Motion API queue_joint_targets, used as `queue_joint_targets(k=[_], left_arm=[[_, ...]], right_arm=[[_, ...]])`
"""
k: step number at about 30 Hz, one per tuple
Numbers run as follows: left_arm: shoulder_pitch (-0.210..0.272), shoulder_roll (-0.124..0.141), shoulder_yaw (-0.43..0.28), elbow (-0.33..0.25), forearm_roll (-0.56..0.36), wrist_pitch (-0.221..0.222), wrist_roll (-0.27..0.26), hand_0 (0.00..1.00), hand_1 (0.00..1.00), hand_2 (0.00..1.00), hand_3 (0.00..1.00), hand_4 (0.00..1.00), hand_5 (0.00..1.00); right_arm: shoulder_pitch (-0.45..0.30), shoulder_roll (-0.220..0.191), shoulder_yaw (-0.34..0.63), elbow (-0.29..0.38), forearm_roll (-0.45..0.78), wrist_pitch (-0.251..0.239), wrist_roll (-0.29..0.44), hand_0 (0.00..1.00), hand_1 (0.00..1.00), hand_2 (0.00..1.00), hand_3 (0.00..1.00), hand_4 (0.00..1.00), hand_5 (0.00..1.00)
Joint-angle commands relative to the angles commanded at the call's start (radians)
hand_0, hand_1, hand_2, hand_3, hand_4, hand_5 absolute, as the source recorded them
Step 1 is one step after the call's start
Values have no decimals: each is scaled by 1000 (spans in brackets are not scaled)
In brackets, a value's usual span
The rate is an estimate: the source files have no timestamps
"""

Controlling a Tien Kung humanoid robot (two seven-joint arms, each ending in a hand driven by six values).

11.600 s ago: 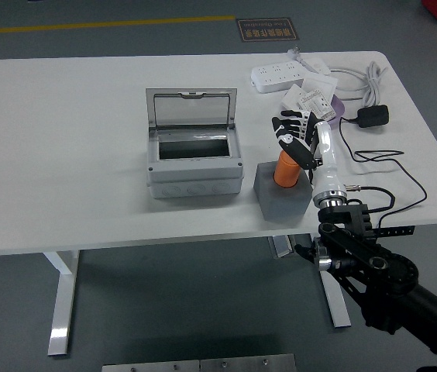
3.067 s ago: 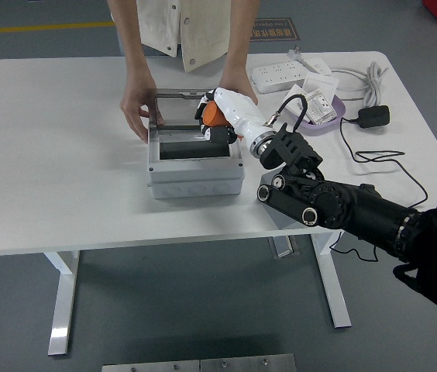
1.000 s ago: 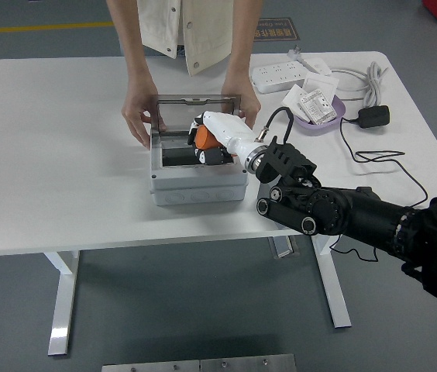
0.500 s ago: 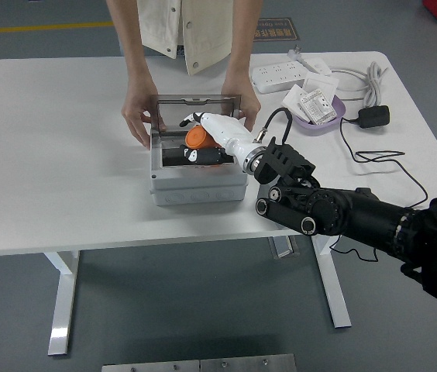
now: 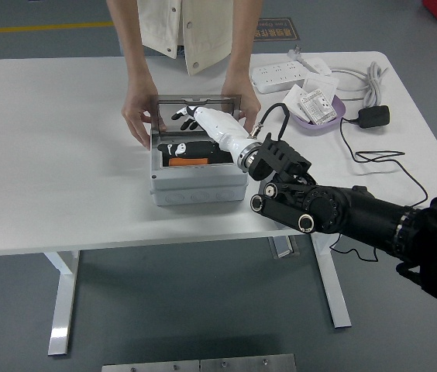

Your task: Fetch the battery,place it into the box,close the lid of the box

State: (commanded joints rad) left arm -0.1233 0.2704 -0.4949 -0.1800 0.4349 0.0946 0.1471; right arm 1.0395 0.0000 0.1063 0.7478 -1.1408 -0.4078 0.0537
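The grey box [image 5: 197, 183] stands mid-table with its clear lid [image 5: 197, 110] upright at the back. The orange battery [image 5: 190, 160] lies flat inside the box. My right hand [image 5: 189, 118], white with black fingertips, is above the box in front of the lid, fingers spread and holding nothing. A person at the far side holds the box's back corners with a hand on the left [image 5: 138, 116] and a hand on the right [image 5: 244, 101]. The left arm is not in view.
My black right arm [image 5: 335, 213] crosses the table's right front. A purple dish with packets [image 5: 315, 108], a white power strip [image 5: 279, 76], a coiled cable [image 5: 362, 77] and a black adapter [image 5: 373, 117] lie at the back right.
My right hand let go of the battery, which now lies inside the box. The hand has moved back toward the lid with its fingers spread.
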Motion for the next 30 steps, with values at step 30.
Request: queue_joint_targets(k=[30], left_arm=[[9, -5, 6, 0, 20, -7, 10, 574, 629, 606, 579, 652, 2]], right_arm=[[154, 0, 101, -25, 117, 123, -35, 769, 683, 688, 787, 952, 716]])
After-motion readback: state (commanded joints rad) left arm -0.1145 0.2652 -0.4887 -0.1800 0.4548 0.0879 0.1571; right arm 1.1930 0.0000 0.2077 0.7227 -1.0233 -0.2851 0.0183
